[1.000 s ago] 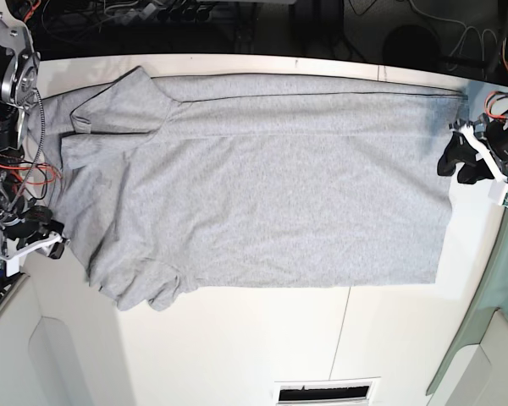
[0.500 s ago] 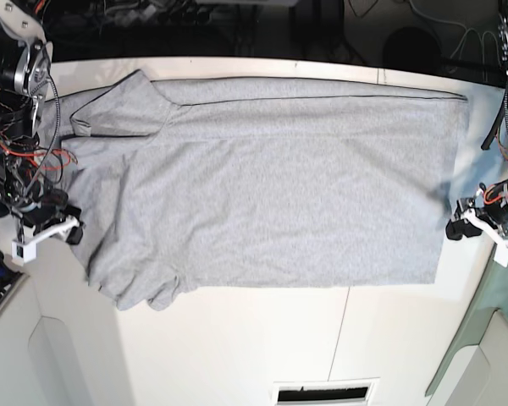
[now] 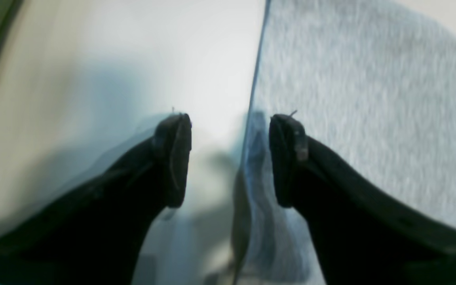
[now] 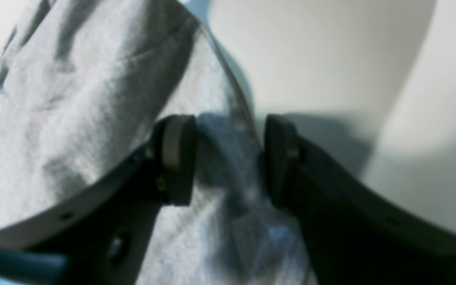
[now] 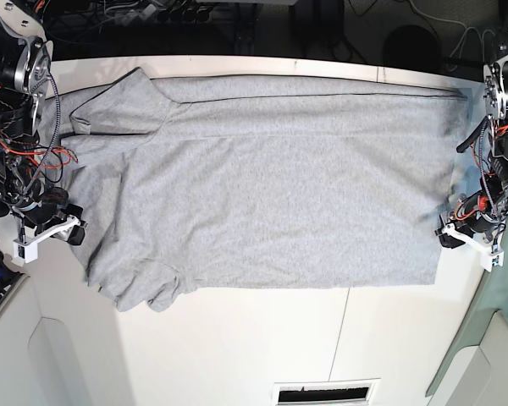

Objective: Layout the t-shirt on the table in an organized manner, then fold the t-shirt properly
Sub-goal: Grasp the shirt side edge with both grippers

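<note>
The t-shirt (image 5: 271, 182) lies spread flat on the table (image 5: 254, 338). The left gripper (image 3: 230, 158) stands open astride the hem edge. The right gripper (image 4: 228, 158), jaws apart, straddles a raised fold at the sleeve edge without clamping it.

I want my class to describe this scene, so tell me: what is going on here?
A two-armed robot is working on a grey t-shirt spread flat on a white table. The left claw is open, straddling the shirt's hem edge. The right claw is open too, with the shirt's opposite edge between its fingers. Neither has closed on the cloth. One long edge already looks folded over.
</note>
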